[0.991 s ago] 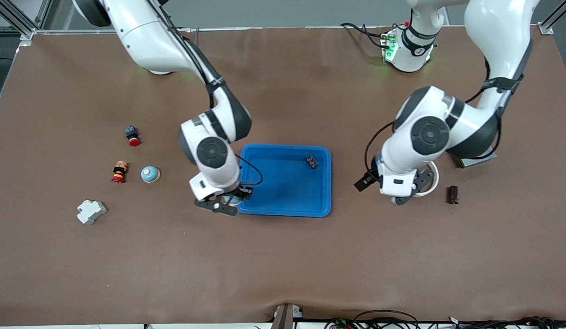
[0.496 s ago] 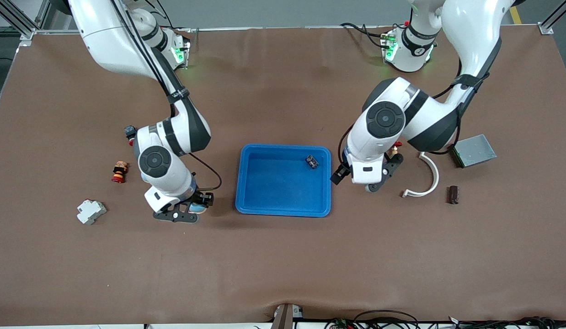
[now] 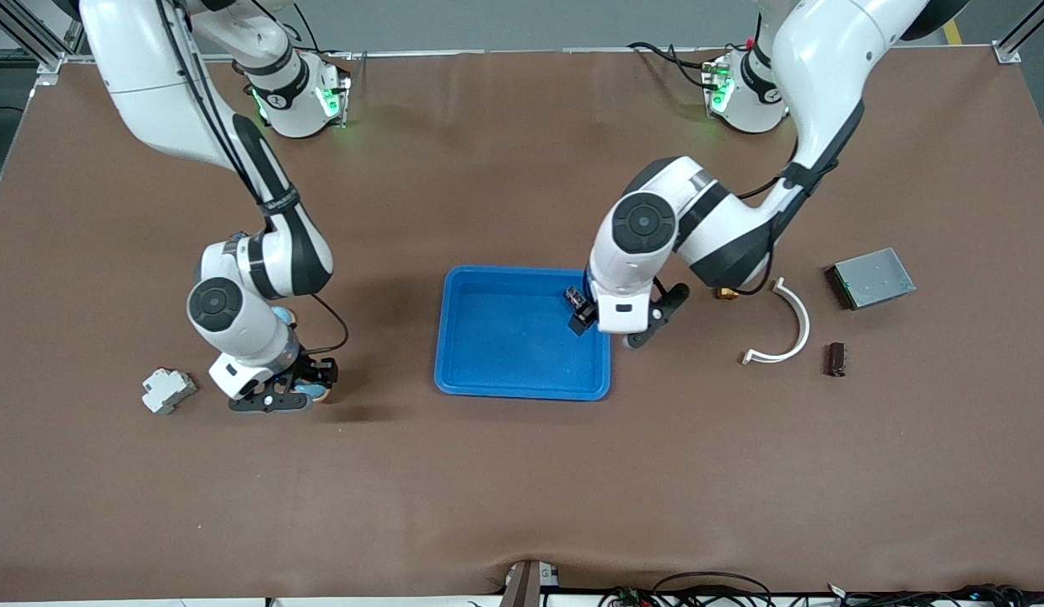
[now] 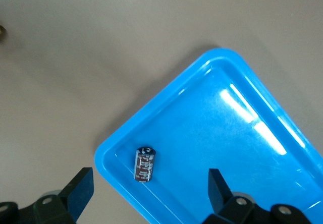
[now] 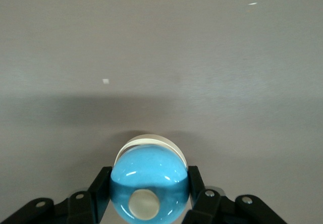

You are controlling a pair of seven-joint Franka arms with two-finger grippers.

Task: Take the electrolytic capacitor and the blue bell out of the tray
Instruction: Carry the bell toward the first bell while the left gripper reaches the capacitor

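Observation:
A blue dome bell with a cream knob (image 5: 149,176) sits between the fingers of my right gripper (image 5: 149,189), which is shut on it. In the front view this gripper (image 3: 298,394) is low over the table between the white block and the blue tray, with a sliver of the bell (image 3: 316,391) showing. A dark capacitor (image 4: 144,164) lies in a corner of the blue tray (image 4: 237,148). My left gripper (image 4: 149,191) hangs open above that corner. In the front view the left gripper (image 3: 616,324) is over the tray's edge (image 3: 522,389), beside the capacitor (image 3: 575,297).
A white block (image 3: 168,389) lies next to the right gripper. A second blue bell (image 3: 280,314) peeks out from under the right arm. Toward the left arm's end lie a white curved piece (image 3: 802,314), a small dark cylinder (image 3: 836,358), a grey metal box (image 3: 873,277) and a brass bit (image 3: 726,293).
My right gripper has carried the bell from the tray's edge out toward the white block. My left gripper has swung from beside the white curved piece to over the tray's corner.

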